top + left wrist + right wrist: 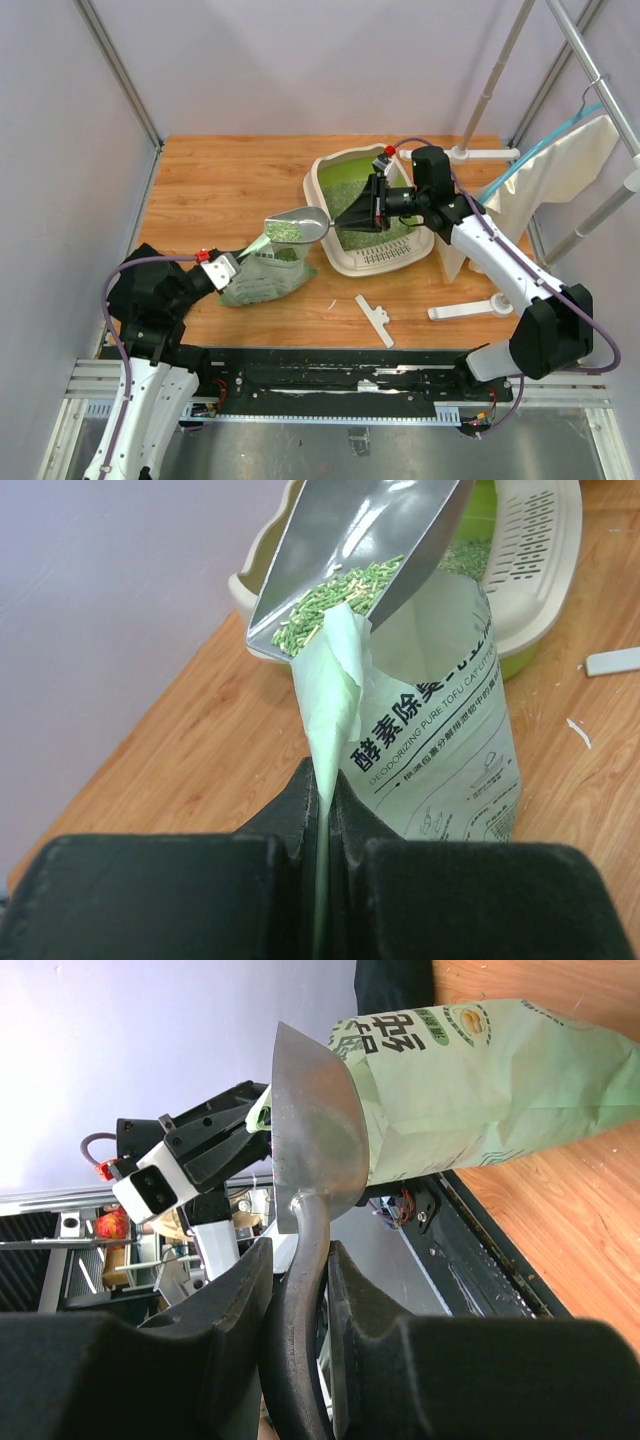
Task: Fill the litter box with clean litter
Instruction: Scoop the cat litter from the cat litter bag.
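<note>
Spillage is the main risk; the scoop [297, 226] carries a heap of litter [335, 595] and hangs over the bag [265, 280], short of the box [345, 262]; any roll of the wrist on the way across would shed granules onto the table [220, 180]. The bag's flap [335, 680] seems to touch the scoop's lip; a snag there could jolt the load, or drag the bag over. The right gripper [300, 1250] is clamped on the scoop's handle [300, 1310]; a narrow grip on a curved rod may let the scoop twist. The left gripper [322, 800] is pinched tight on the flap, holding the bag's mouth up. The box, partly filled, lies under the right gripper and well apart from the left; the scooped litter sits beyond the right fingers, just above the left.
</note>
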Robot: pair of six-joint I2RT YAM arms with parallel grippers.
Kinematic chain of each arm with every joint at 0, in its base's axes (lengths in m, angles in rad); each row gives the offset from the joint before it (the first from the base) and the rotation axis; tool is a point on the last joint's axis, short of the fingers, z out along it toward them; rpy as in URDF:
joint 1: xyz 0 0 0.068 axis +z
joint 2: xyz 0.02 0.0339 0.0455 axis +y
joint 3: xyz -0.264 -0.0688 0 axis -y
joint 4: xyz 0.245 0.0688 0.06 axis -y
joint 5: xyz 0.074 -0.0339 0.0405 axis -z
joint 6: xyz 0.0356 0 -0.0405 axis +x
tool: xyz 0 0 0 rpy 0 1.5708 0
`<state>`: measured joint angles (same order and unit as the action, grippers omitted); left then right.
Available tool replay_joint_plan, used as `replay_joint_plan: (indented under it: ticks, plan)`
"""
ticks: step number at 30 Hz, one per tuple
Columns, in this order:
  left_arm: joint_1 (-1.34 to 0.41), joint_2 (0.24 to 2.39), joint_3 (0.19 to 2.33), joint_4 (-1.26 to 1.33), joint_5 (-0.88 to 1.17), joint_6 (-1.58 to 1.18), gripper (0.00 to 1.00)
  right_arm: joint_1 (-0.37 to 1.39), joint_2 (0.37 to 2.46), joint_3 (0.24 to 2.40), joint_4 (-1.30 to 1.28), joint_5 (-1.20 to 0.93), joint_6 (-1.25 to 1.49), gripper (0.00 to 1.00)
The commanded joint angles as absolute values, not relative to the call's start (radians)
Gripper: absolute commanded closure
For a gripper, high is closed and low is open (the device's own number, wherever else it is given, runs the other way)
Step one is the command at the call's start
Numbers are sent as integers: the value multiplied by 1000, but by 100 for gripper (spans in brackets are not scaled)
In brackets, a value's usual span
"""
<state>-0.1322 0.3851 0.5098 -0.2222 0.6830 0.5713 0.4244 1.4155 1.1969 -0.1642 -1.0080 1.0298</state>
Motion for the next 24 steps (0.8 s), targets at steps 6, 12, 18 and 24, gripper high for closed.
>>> replay_joint_plan:
  ticks: [6, 12, 18, 24]
  plan:
    - [-133, 355, 585, -72, 685, 600, 99, 416, 1389, 1233, -253, -967, 933, 99]
    - [-132, 334, 580, -58, 639, 600, 99, 409, 1370, 1211, -266, -966, 928, 99]
    - [-132, 327, 570, -17, 618, 577, 99, 410, 1370, 1179, -212, -1013, 961, 99]
    - [-132, 314, 573, -24, 601, 580, 99, 368, 1339, 1116, -171, -1035, 984, 99]
